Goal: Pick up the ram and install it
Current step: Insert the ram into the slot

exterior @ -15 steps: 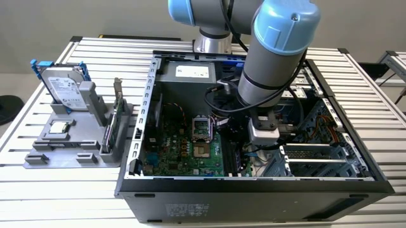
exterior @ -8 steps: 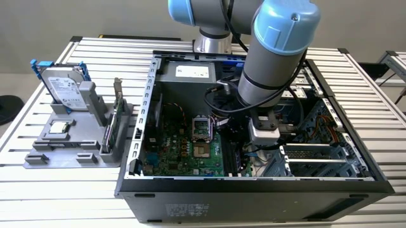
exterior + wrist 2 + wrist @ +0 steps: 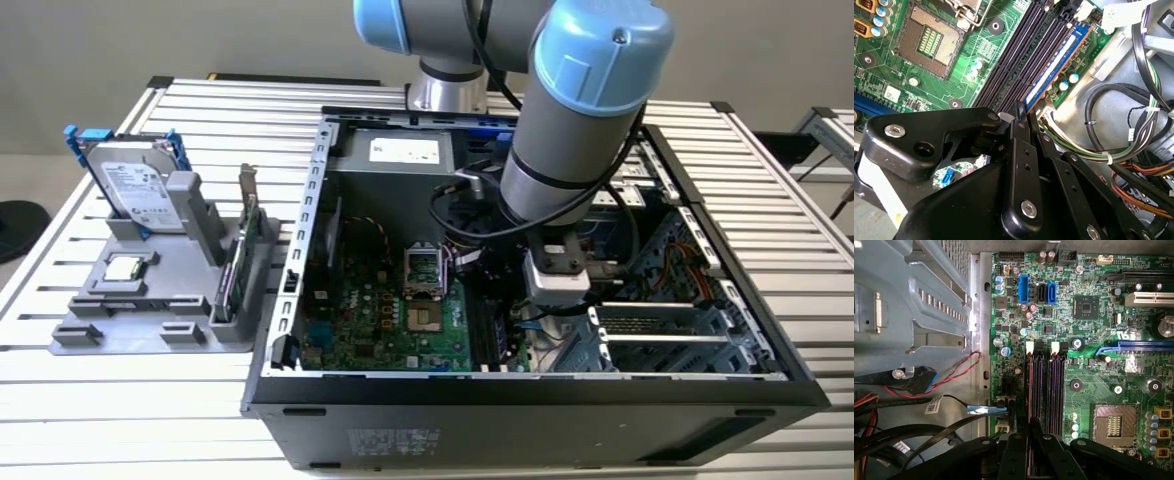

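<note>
Jaws of the gripper [image 3: 1021, 112] look pinched almost shut, with their tips touching the top edge of the ram [image 3: 1056, 62], which stands in the slot nearest the motherboard's [image 3: 939, 90] edge. It seems the seating step: a straight, even push down is needed.

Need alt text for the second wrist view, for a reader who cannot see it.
The hand, fingers closed together, sits at the near end of the ram, a blue stick standing in the outermost memory slot on a green motherboard. An empty CPU socket lies beyond the slots, and cable bundles run beside the board.
</note>
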Robot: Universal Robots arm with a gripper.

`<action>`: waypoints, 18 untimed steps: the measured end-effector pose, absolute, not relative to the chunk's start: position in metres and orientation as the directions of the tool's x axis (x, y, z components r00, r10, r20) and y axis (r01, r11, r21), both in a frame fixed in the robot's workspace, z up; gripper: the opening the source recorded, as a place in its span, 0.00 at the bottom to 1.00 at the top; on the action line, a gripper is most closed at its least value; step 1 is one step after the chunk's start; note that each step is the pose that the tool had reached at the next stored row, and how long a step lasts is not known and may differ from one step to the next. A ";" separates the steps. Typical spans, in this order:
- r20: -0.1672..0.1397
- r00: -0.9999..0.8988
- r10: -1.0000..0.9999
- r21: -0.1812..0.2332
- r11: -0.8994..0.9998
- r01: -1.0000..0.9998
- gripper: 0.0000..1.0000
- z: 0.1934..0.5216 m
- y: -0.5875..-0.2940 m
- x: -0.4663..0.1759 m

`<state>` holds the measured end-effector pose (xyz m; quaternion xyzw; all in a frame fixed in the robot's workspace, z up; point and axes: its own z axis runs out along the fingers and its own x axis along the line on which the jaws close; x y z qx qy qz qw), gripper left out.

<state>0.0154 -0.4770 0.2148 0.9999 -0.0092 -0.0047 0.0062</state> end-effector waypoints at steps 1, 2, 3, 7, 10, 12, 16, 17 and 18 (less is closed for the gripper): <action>-0.009 1.000 -0.018 0.013 -1.000 -0.018 0.00 0.215 -0.477 0.015; -0.009 1.000 -0.018 0.013 -1.000 -0.018 0.00 0.215 -0.477 0.015; -0.009 1.000 -0.018 0.013 -1.000 -0.018 0.00 0.215 -0.477 0.015; -0.009 1.000 -0.018 0.013 -1.000 -0.018 0.00 0.214 -0.477 0.015; -0.009 1.000 -0.018 0.013 -1.000 -0.018 0.00 0.214 -0.477 0.015; -0.009 1.000 -0.018 0.013 -1.000 -0.018 0.00 0.214 -0.477 0.015; -0.009 1.000 -0.018 0.012 -1.000 -0.018 0.00 0.214 -0.477 0.015; -0.009 1.000 -0.018 0.012 -1.000 -0.018 0.00 0.214 -0.477 0.015; -0.009 1.000 -0.018 0.012 -1.000 -0.018 0.00 0.214 -0.477 0.015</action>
